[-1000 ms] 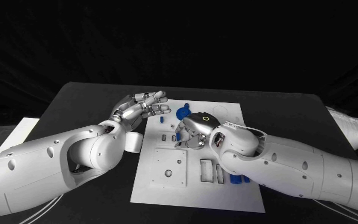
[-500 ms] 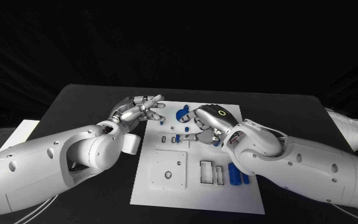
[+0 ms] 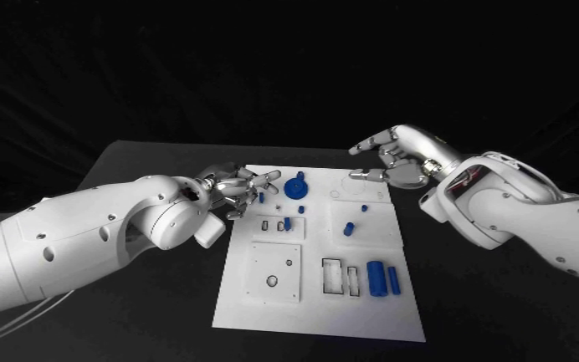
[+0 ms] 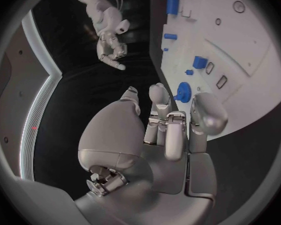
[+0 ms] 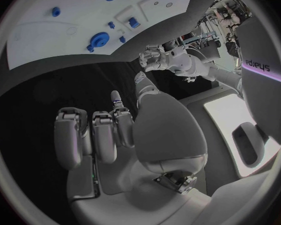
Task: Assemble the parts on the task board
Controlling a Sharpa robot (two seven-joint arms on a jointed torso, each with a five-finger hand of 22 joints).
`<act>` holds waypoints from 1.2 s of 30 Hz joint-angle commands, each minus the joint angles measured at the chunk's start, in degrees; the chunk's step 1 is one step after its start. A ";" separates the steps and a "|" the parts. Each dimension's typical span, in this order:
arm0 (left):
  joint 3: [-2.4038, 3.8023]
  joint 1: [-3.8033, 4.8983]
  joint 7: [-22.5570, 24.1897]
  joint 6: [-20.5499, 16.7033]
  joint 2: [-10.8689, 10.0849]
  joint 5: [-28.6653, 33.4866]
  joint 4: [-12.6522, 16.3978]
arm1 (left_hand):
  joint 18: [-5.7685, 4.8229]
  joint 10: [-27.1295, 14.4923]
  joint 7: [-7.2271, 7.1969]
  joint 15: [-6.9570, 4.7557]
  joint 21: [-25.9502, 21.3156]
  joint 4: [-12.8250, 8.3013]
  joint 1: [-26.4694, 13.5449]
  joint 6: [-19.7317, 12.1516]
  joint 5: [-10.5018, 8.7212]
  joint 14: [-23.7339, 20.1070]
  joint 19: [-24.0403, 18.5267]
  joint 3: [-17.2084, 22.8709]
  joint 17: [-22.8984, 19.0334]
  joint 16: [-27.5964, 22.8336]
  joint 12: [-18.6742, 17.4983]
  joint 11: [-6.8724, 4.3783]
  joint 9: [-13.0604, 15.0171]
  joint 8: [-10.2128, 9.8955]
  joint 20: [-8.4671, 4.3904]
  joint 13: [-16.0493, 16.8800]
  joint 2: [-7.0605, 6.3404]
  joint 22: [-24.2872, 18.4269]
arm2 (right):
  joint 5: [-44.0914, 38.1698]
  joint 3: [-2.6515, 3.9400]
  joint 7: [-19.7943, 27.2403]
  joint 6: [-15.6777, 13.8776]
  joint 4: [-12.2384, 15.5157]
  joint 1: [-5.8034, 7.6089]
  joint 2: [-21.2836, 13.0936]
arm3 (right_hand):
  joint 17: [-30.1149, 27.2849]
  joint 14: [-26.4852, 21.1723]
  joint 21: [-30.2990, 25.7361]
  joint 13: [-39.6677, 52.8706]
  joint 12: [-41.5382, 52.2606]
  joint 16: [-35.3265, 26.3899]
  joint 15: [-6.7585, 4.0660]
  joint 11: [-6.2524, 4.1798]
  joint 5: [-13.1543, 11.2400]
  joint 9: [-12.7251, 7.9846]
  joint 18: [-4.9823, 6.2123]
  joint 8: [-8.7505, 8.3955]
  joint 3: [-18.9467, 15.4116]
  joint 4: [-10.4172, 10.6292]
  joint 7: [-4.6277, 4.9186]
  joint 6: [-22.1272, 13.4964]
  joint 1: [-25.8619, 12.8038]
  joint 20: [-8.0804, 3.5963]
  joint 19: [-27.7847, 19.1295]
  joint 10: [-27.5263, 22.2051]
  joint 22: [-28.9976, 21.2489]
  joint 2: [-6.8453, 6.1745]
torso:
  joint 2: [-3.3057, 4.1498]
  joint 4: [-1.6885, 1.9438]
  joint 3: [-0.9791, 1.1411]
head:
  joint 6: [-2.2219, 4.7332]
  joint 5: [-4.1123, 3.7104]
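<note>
Black table borders task board; both robot hands empty.

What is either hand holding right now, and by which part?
Nothing. The left hand hovers with fingers spread at the board's left edge, and the right hand is raised past its far right corner, empty.
</note>
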 commanded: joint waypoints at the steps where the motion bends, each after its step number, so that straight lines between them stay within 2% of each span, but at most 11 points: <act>1: 0.00 1.38 -19.58 10.90 1.63 -19.16 -1.13 | -1.37 -2.30 0.01 -0.13 4.90 0.08 0.29 -1.23 -0.13 6.12 1.40 -0.85 15.04 0.37 2.50 0.29 1.30 1.84 0.26 2.44 1.25 7.44 | 9.47 -0.05 1.58 2.16 -0.90 0.47 -1.01 | 10.42 4.77 -0.53 8.24 -0.48 -0.44 0.24 0.38 0.74 0.08 0.16 0.23 -0.26 0.02 -0.28 -0.09 0.71 0.45 -0.13 0.42 -0.59 0.24 | -0.74 -0.39 0.28 | -0.32 0.37; 3: -0.01 2.20 -21.99 12.92 2.99 -23.14 -2.23 | -1.34 -3.82 -0.10 -0.29 5.63 -0.02 0.25 -2.28 -0.71 6.12 1.29 -2.25 15.04 0.37 4.65 0.09 3.26 4.81 0.46 4.33 1.86 8.16 | 10.15 -0.05 1.49 2.18 -1.49 0.71 -1.52 | 10.27 4.74 -0.63 8.15 -0.62 -0.52 0.24 0.38 0.93 0.07 0.20 0.20 -0.30 -0.02 -0.27 -0.15 0.77 0.44 -0.20 0.35 -0.79 0.28 | -0.91 -0.44 0.47 | -0.59 0.55; 7: -0.03 3.32 -24.60 16.41 5.90 -27.13 -5.05 | -1.31 -3.63 -0.76 -0.56 5.85 0.04 0.34 -2.74 -1.13 6.12 1.13 -3.62 15.04 0.37 7.39 -0.21 6.08 8.66 0.22 6.80 2.01 8.47 | 10.83 -0.06 1.33 2.14 -2.36 0.94 -1.97 | 10.14 4.71 -0.67 8.11 -0.67 -0.59 0.23 0.39 1.06 0.06 0.21 0.17 -0.34 -0.07 -0.26 -0.21 0.82 0.44 -0.23 0.33 -0.86 0.30 | -1.09 -0.52 0.65 | -0.77 0.81; 10: -0.10 4.24 -25.83 19.83 8.84 -28.89 -8.08 | -1.86 -1.42 -1.80 -1.29 7.81 -0.09 -0.57 -2.97 -3.85 6.12 1.97 -5.08 15.04 0.37 12.46 -1.13 10.68 14.09 -0.32 11.67 2.85 11.82 | 11.12 -0.06 1.01 2.17 -2.98 1.04 -2.07 | 10.05 4.68 -0.70 8.14 -0.62 -0.64 0.23 0.39 1.17 0.05 0.22 0.15 -0.37 -0.11 -0.25 -0.26 0.88 0.44 -0.24 0.35 -0.90 0.33 | -1.30 -0.62 0.78 | -1.04 0.95; 12: -0.16 4.61 -26.31 21.63 10.23 -29.44 -9.41 | -2.11 -0.67 -2.51 -1.64 8.94 -0.02 -1.41 -5.28 -5.64 6.12 2.36 -6.42 15.04 0.37 14.79 -1.41 15.27 18.33 -0.95 13.86 4.05 13.69 | 11.21 -0.06 0.81 2.23 -3.21 1.07 -2.06 | 10.05 4.68 -0.70 8.14 -0.62 -0.64 0.23 0.39 1.17 0.05 0.22 0.15 -0.37 -0.11 -0.25 -0.26 0.88 0.44 -0.24 0.35 -0.90 0.33 | -1.33 -0.77 0.94 | -1.11 1.19; 14: -0.22 4.90 -26.66 22.86 11.45 -29.92 -10.48 | -2.26 -0.56 -2.40 -1.74 9.29 0.00 -1.86 -6.29 -6.14 6.12 2.44 -7.40 15.04 0.37 15.37 -1.77 17.40 20.11 -0.85 14.42 4.10 14.32 | 11.25 -0.07 0.60 2.28 -3.40 1.09 -2.07 | 10.05 4.68 -0.70 8.14 -0.62 -0.64 0.23 0.39 1.17 0.05 0.22 0.15 -0.37 -0.11 -0.25 -0.26 0.88 0.44 -0.24 0.35 -0.90 0.33 | -1.31 -0.83 1.04 | -1.17 1.21; 16: -0.29 5.13 -26.89 23.71 12.44 -30.20 -11.33 | -2.26 -0.57 -2.53 -1.74 9.38 0.02 -2.06 -7.01 -6.37 6.12 2.43 -7.94 15.04 0.37 15.56 -1.68 18.59 20.99 -0.92 14.58 4.25 14.49 | 11.27 -0.07 0.44 2.35 -3.58 1.10 -2.07 | 10.02 4.68 -0.71 8.12 -0.64 -0.66 0.23 0.39 1.22 0.05 0.22 0.14 -0.38 -0.12 -0.25 -0.27 0.90 0.43 -0.25 0.35 -0.92 0.35 | -1.30 -0.86 1.10 | -1.19 1.21; 19: -0.43 5.42 -27.18 25.05 13.76 -30.56 -12.50 | -2.33 -0.57 -2.53 -1.78 9.57 0.11 -2.25 -7.75 -6.50 6.12 2.47 -8.63 15.04 0.37 15.77 -1.71 19.86 21.85 -0.91 14.78 4.25 14.86 | 11.23 -0.08 0.23 2.41 -3.83 1.10 -2.08 | 9.99 4.67 -0.73 8.11 -0.66 -0.68 0.23 0.39 1.27 0.05 0.23 0.14 -0.39 -0.13 -0.25 -0.28 0.91 0.43 -0.26 0.34 -0.95 0.36 | -1.29 -0.82 1.09 | -1.33 1.36; 27: -0.92 5.76 -27.73 28.62 16.79 -31.66 -15.53 | -2.40 -0.59 -2.55 -1.82 9.79 0.11 -2.51 -8.46 -6.61 6.12 2.53 -9.49 15.04 0.37 15.95 -1.67 20.95 22.46 -0.91 14.96 3.85 15.29 | 11.14 -0.08 -0.28 2.53 -4.30 1.11 -2.02 | 9.98 4.67 -0.75 8.12 -0.64 -0.69 0.23 0.39 1.34 0.05 0.23 0.14 -0.42 -0.15 -0.25 -0.28 0.92 0.43 -0.27 0.35 -0.99 0.35 | -1.22 -0.77 0.86 | -1.66 1.54; 36: -1.52 5.79 -27.96 30.37 18.98 -31.93 -17.23 | -2.46 -0.53 -2.55 -1.83 9.96 0.10 -2.57 -8.75 -6.64 6.12 2.60 -9.89 15.04 0.37 16.13 -1.68 21.44 22.71 -0.92 15.16 3.54 15.62 | 11.10 -0.09 -0.64 2.84 -4.81 1.11 -1.63 | 9.88 4.64 -0.82 8.10 -0.65 -0.74 0.23 0.39 1.47 0.05 0.26 0.14 -0.49 -0.15 -0.25 -0.29 0.90 0.43 -0.32 0.35 -1.12 0.34 | -1.22 -0.75 0.80 | -2.04 1.53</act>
